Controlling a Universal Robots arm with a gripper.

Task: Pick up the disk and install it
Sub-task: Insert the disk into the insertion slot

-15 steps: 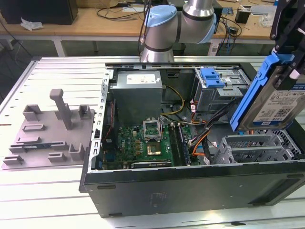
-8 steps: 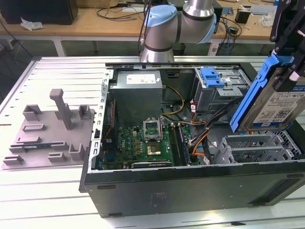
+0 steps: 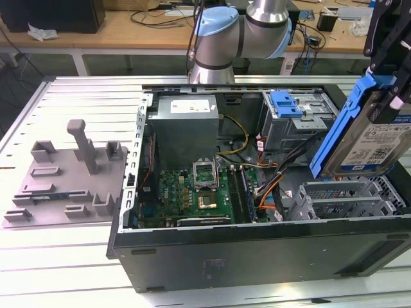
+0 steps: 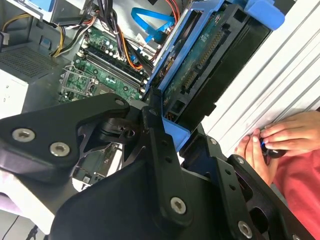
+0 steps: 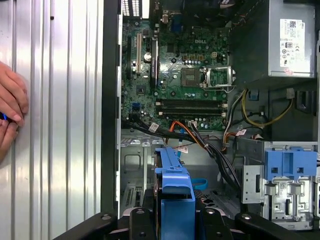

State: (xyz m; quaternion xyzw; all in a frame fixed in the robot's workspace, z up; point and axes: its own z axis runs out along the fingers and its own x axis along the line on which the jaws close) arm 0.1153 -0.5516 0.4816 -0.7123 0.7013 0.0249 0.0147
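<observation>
The disk [image 3: 376, 144] hangs in the air at the exterior view's right. It is tilted steeply, with its white-and-blue label facing out and its blue frame [image 3: 339, 128] running down the nearer edge. The gripper [image 3: 385, 86] reaches down from above and is clamped on the disk's upper end. In the second wrist view its black fingers [image 4: 160, 145] pinch the blue frame, and the disk's green circuit-board side [image 4: 200, 65] shows beyond them.

At the exterior view's left, a grey moulded fixture [image 3: 67, 173] with posts and slots lies on the slatted metal table [image 3: 58, 256]. Next to it is the open computer case [image 3: 257, 253], lying on its side. Inside the case, the grey power supply [image 3: 186, 125] sits toward the far wall and the green motherboard [image 3: 192, 196] lies in front of it. Bundled cables [image 3: 270, 173] trail off toward the right. Further right, a silver drive cage [image 3: 302, 128] carries a smaller blue bracket [image 3: 286, 104]. Below the raised disk are silver drive bays [image 3: 347, 196]. The disk's lower end is near them, but I cannot tell whether it touches.

The robot arm [image 3: 237, 32] curves in from behind the case. In both wrist views a person's hand [image 5: 10, 107] [image 4: 280, 137] rests on the table just beside the case.
</observation>
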